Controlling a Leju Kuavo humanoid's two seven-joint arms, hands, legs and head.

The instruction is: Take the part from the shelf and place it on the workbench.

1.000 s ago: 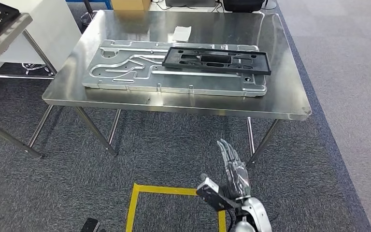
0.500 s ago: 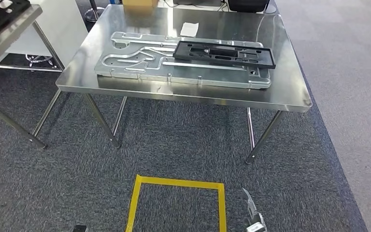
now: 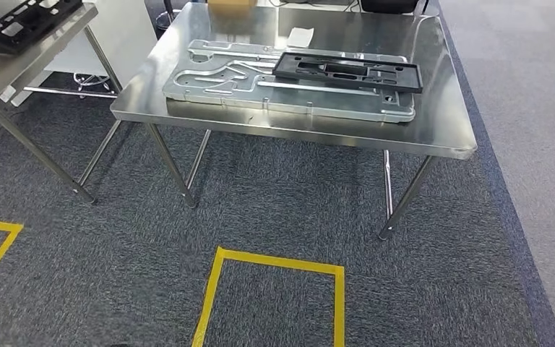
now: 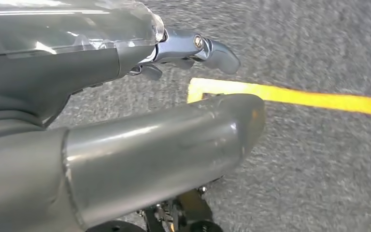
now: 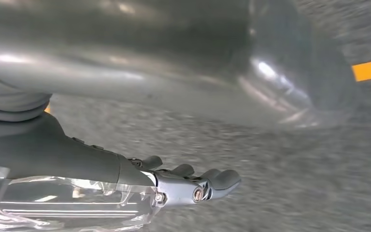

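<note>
The black part is lying on the grey metal plate on the steel surface ahead of me. My left hand and right hand are hanging over the grey carpet, fingers loosely extended, holding nothing. Yellow tape is marking the carpet.

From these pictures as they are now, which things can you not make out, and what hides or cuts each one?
- Black part on the side table, head view: cut by the picture's edge.
- Cardboard box at the workbench's far side, head view: cut by the top edge.
- Left hand, left wrist view: one finger covers most of the others.
- Right hand, right wrist view: motion blur, and a grey cover hides the floor.
</note>
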